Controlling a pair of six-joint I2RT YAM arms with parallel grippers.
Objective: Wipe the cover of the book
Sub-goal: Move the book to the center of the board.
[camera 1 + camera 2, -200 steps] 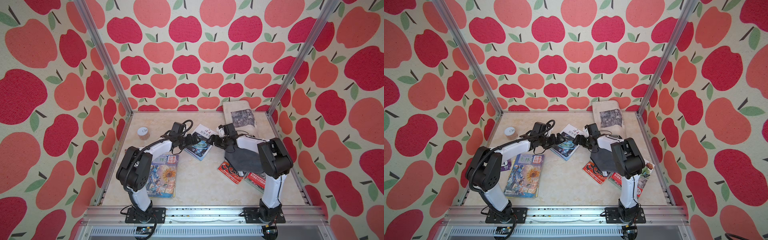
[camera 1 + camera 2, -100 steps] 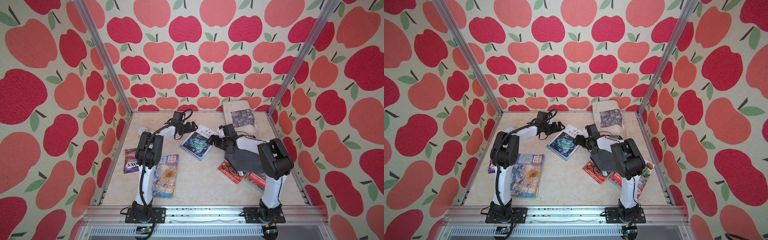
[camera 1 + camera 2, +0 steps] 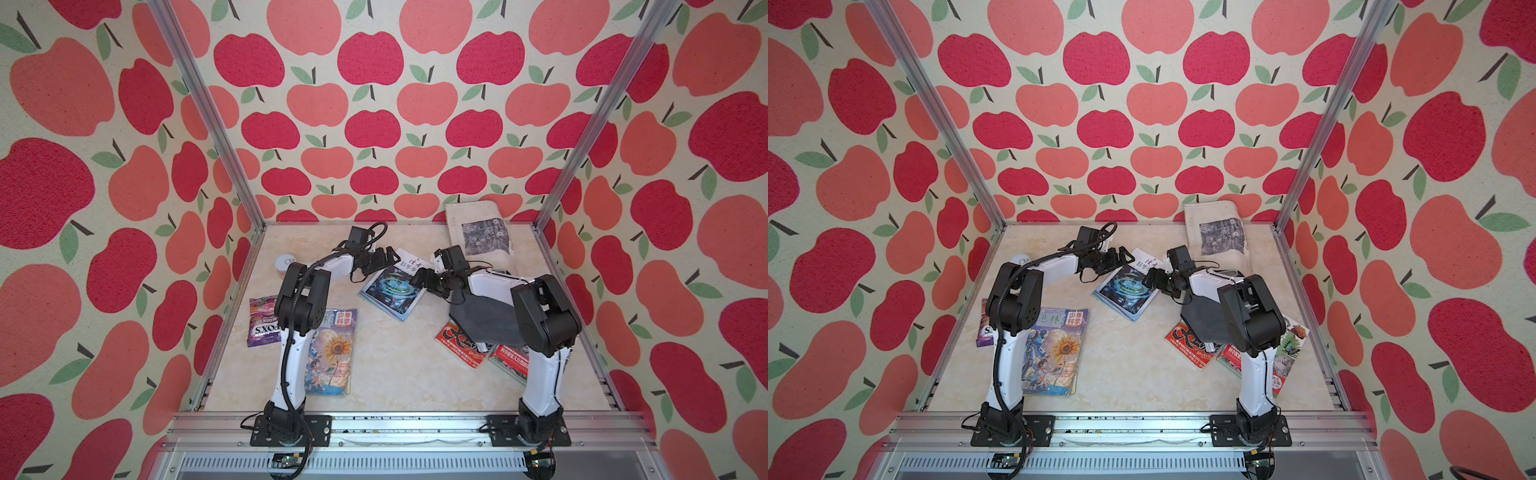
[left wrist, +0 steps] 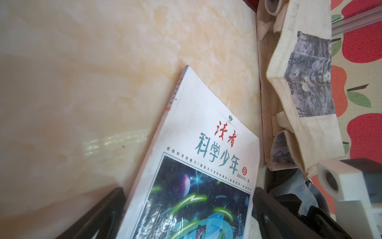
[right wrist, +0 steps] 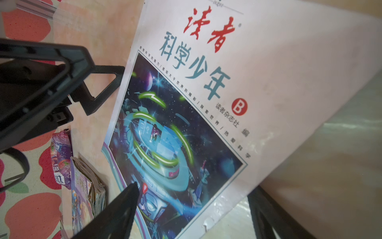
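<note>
The book [image 3: 392,286] [image 3: 1128,287] lies flat mid-table; its cover is white with red and teal characters above a blue space picture. My left gripper [image 3: 388,255] [image 3: 1120,255] is open and empty at the book's far left corner. In the left wrist view the book [image 4: 196,161] fills the gap between the spread fingers of that gripper [image 4: 188,192]. My right gripper [image 3: 417,279] [image 3: 1150,279] is open and empty at the book's right edge. In the right wrist view this gripper [image 5: 194,187] straddles a corner of the book [image 5: 186,115]. A dark grey cloth [image 3: 478,320] lies under the right arm.
A canvas tote bag [image 3: 478,232] leans at the back right. A sunflower magazine [image 3: 334,353] and a purple snack packet [image 3: 262,320] lie near the left arm's base. Red magazines [image 3: 461,345] lie partly under the cloth, and a small round white object [image 3: 284,262] sits at the left wall.
The left arm has lowered and its gripper has drawn back from over the cover to the book's far left corner, uncovering the cover. The right arm has stayed put.
</note>
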